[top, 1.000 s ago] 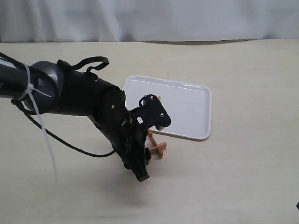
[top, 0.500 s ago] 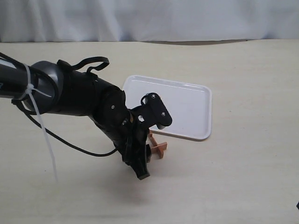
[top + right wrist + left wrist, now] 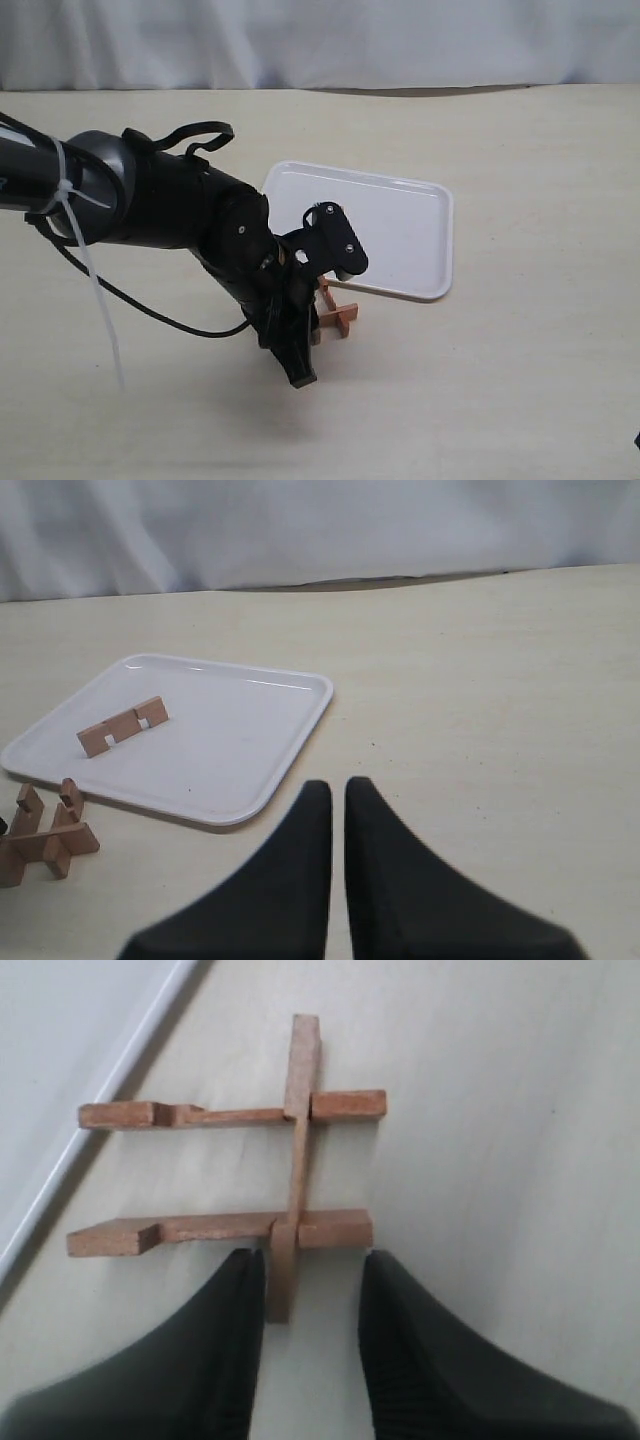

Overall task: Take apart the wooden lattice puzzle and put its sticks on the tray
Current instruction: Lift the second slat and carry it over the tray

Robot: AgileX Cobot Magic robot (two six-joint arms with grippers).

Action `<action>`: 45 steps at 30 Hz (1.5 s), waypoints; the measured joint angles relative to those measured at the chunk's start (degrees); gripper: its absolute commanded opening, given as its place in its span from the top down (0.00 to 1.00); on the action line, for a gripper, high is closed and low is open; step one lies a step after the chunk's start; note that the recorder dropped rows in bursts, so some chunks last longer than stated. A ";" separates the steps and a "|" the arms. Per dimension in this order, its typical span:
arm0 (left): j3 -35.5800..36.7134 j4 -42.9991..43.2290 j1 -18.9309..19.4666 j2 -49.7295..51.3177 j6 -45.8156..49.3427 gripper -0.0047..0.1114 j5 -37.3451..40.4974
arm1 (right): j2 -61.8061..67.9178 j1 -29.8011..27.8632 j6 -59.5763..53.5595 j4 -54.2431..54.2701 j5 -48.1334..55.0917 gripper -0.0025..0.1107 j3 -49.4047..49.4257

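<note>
Straddling the end of one notched stick, apparently to pull it free, the left gripper stood part-open, clamping nothing; the reddish-brown wooden lattice puzzle lay at its fingertips, the white rectangular plastic tray alongside.

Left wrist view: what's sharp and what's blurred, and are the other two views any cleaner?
Left wrist view: the wooden lattice puzzle is sharp, the left hand's fingers blur toward the frame edge. Right wrist view: the right hand's fingers are soft, the tray and its stick crisp. Exterior view: even light, faint shadow under the arm.
</note>
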 measured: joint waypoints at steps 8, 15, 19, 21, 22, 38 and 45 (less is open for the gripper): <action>0.00 0.00 0.00 0.24 1.17 0.96 0.48 | 0.00 0.00 0.00 0.00 0.00 0.94 0.00; 0.00 -0.41 0.00 -5.55 1.28 0.96 0.81 | 0.00 0.00 0.00 0.00 0.00 0.94 0.00; 0.00 -4.87 0.00 -9.41 1.17 0.96 -6.53 | 0.00 0.00 0.00 0.00 0.00 0.94 0.00; 0.00 -8.58 0.00 -9.55 1.17 0.96 -12.14 | 0.00 0.00 0.00 0.00 0.00 0.94 0.00; 0.00 -10.18 0.00 -9.55 1.17 0.96 -14.74 | 0.00 0.00 0.00 0.00 0.00 0.94 0.00; -5.00 -20.88 -0.05 3.30 -0.37 0.50 -30.95 | 0.00 0.00 0.00 0.00 0.00 0.94 0.00; -5.00 -21.01 -0.05 1.74 -1.60 0.46 -27.49 | 0.00 0.00 0.00 0.00 0.00 0.94 0.00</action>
